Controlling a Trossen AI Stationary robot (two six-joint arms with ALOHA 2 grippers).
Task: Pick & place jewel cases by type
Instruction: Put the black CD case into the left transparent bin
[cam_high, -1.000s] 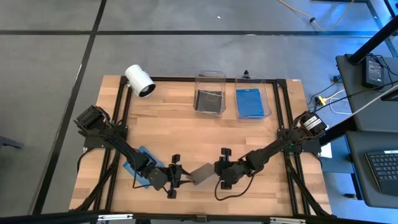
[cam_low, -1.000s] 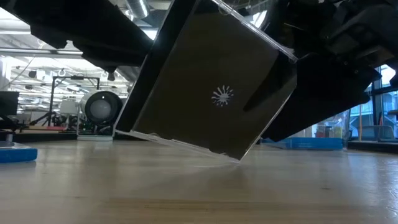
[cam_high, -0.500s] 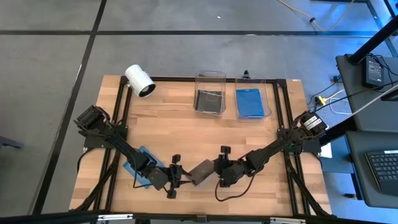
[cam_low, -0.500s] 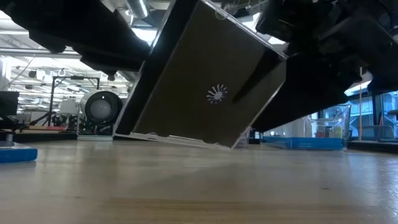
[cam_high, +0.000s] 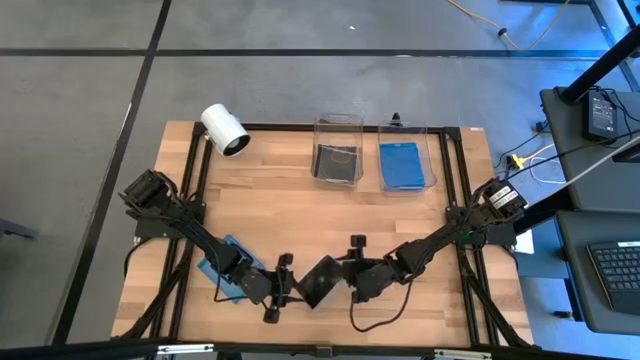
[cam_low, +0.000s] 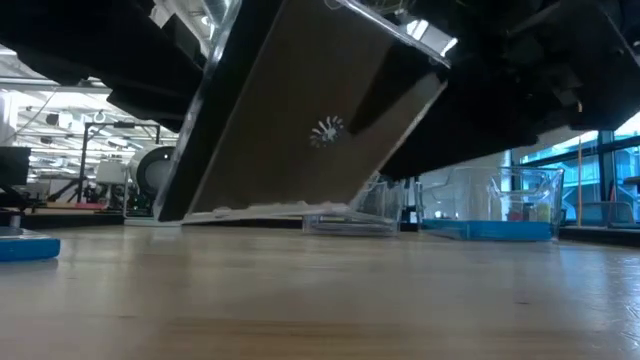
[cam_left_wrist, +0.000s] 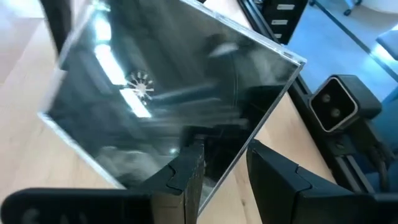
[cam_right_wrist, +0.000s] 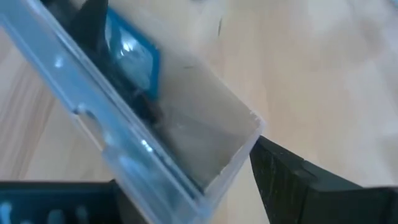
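High view | left gripper (cam_high: 281, 290) near table's front edge, fingers pinched on one edge of dark jewel case (cam_high: 322, 281) | case tilted, held off the table (cam_high: 300, 205) | right gripper (cam_high: 352, 277) clamped on opposite edge | bins (cam_high: 337, 150) at rear

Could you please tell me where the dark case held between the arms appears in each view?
High view: dark case at bottom centre, between both claws.
Low view: fills the upper middle, tilted above the table.
Left wrist view: fills most of the frame.
Right wrist view: seen edge-on, running diagonally.
Shared landmark: blue case.
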